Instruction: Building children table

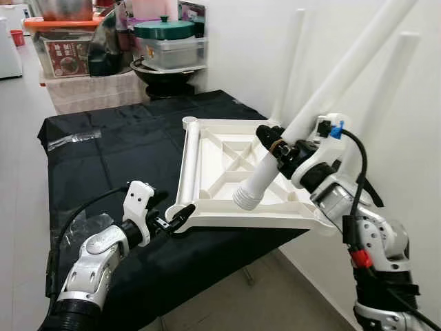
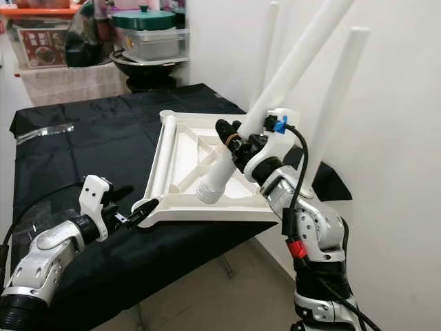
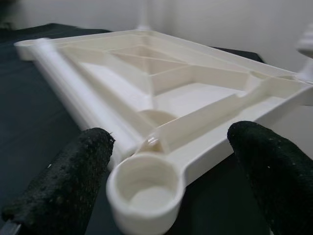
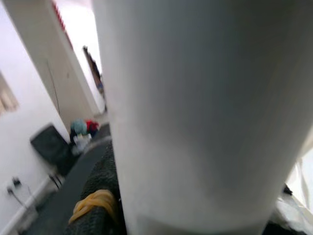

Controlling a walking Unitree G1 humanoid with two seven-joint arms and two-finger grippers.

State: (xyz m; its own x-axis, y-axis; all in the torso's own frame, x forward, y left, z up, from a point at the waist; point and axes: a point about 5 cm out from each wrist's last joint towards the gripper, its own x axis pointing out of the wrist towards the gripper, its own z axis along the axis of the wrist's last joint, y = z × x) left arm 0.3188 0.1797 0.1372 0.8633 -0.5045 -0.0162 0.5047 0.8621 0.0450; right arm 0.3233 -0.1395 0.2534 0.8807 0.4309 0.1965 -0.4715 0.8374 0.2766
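1. Nearest to you, the left gripper sits at the near corner of the white tabletop, low over the black cloth. In the left wrist view its two black fingers stand spread, one on either side of the round leg socket at that corner; you cannot tell from these views whether either finger touches the plastic.

2. The tabletop lies upside down on the cloth-covered table, ribbed underside up, with crossed ribs in the middle. Its near edge reaches the table's front edge, and the corner on your right hangs out past the cloth.

3. On your right, the right gripper is clamped around a white table leg. You see the leg held at a slant over the tabletop, its threaded end pointing down toward the near edge of the frame and its long end rising up and away. In the right wrist view the leg's side takes up most of the picture, with a black finger wearing a yellow band pressed beside it.

4. Behind that, two more white legs stand upright near the white wall on the tabletop's far and right side.

5. Farthest away, beyond the black table, you have a green-lidded pot stacked on a grey container above a dark wok, with boxes beside them.
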